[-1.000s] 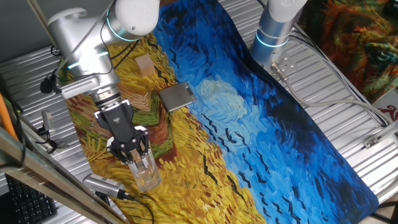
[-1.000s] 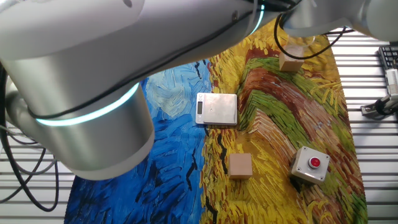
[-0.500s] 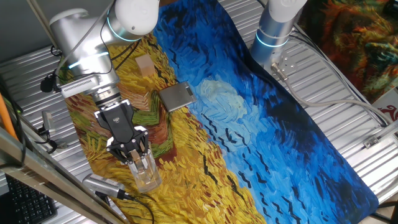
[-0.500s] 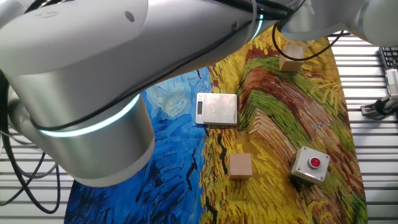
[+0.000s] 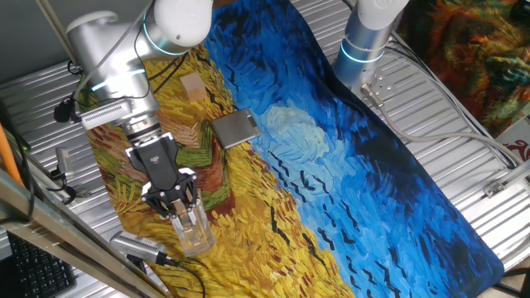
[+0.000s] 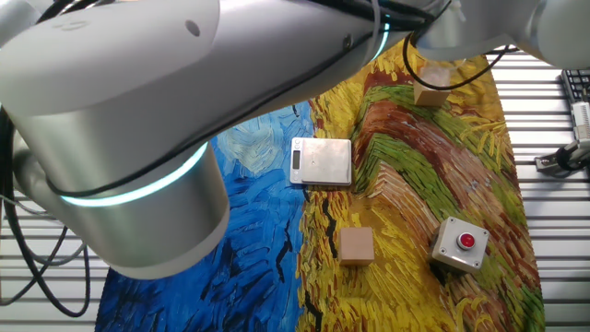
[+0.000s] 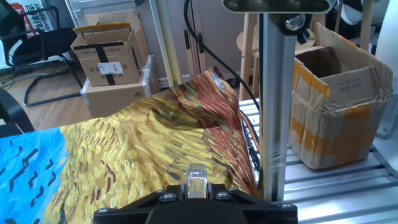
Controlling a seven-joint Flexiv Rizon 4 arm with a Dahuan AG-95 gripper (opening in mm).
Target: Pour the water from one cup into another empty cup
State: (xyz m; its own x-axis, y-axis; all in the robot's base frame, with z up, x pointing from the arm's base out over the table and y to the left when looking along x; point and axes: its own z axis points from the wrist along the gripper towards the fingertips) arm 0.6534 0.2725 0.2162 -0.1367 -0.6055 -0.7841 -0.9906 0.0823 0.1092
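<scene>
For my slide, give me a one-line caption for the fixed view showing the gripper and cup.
Robot gripper reaches down around a clear cup near the edge of a painted yellow-and-blue tablecloth.

the end effector (image 5: 184, 214) has barely shifted at the tumbler (image 5: 195, 234).

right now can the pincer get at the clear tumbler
Yes. The pincer is already down at the clear tumbler near the cloth's edge, fingers at its rim, nothing between them. It has closed on the rim.
</scene>
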